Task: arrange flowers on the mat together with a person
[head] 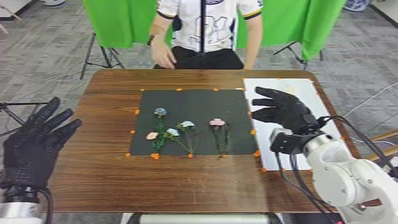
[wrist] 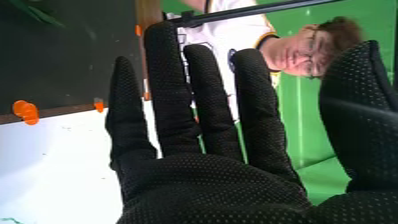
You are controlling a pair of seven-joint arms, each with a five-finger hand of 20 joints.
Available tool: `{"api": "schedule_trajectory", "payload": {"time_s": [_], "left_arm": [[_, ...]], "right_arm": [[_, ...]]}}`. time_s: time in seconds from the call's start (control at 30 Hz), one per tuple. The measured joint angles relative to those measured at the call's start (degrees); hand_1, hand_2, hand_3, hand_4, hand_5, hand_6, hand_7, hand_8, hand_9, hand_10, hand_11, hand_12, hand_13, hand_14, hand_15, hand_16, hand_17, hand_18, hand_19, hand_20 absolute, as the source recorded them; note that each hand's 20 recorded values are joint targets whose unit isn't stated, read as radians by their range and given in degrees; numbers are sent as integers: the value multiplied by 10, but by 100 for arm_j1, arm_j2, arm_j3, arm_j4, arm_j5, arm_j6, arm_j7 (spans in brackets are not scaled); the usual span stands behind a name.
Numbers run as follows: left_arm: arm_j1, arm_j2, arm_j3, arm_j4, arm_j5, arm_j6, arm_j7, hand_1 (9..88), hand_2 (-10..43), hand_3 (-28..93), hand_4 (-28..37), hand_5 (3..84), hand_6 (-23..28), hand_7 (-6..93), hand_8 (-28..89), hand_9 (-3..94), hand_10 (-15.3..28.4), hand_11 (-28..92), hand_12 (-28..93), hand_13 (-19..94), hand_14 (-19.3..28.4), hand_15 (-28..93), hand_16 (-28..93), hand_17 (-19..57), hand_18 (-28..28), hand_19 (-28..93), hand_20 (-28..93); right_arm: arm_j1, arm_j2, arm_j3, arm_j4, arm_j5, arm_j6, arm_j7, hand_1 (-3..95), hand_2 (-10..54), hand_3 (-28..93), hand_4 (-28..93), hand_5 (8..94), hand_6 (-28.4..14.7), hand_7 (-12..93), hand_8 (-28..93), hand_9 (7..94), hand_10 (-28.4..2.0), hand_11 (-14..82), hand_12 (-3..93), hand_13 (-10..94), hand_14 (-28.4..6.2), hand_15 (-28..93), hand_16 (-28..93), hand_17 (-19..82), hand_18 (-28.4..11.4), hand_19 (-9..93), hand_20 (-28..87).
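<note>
In the head view my right hand (head: 286, 111) is over the white sheet, right of the dark mat (head: 185, 99), with nothing in it. My left hand (head: 32, 150) stands open off the table's left side. On the mat lie a blue flower (head: 160, 112), a pale pink flower (head: 152, 135), two whitish-blue flowers (head: 187, 124) and a pink flower (head: 217, 122), their stems toward the mat's near edge. In the right wrist view my right hand (wrist: 209, 182) has its fingers straight, and the mat (wrist: 67, 60) lies beyond them.
The white sheet (head: 322, 132) lies along the table's right side. Orange tape pieces (head: 155, 156) mark the mat's edges. The brown table (head: 133, 185) extends nearer than the mat. Green cloth (head: 306, 25) hangs beyond the table.
</note>
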Motion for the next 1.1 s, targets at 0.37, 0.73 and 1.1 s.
{"api": "schedule_trajectory", "payload": {"time_s": [0.37,0.73,1.1], "left_arm": [[-49,-33,42,17,16,-1,-54,200,77,752,-271,333,56,85,-78,304,150,165,121,199,217,418,-45,-93,168,355,160],[-42,-67,56,25,41,-13,-57,200,76,754,-270,333,56,85,-78,305,149,168,121,199,217,418,-47,-93,168,356,160],[-42,-83,53,13,67,-16,-39,200,76,753,-270,333,57,86,-78,305,150,167,120,200,218,421,-47,-93,168,356,160]], "right_arm": [[-14,-8,35,0,48,-21,-24,305,-33,759,-265,528,27,154,-130,535,-145,145,149,495,-153,457,119,137,-244,541,131],[-8,-7,31,3,203,-41,-38,303,-33,762,-265,531,27,153,-130,539,-144,146,148,496,-154,458,119,137,-245,538,138],[52,-13,22,34,265,-97,-84,302,-33,764,-265,532,27,153,-130,540,-144,147,148,496,-154,458,119,136,-245,535,141]]}}
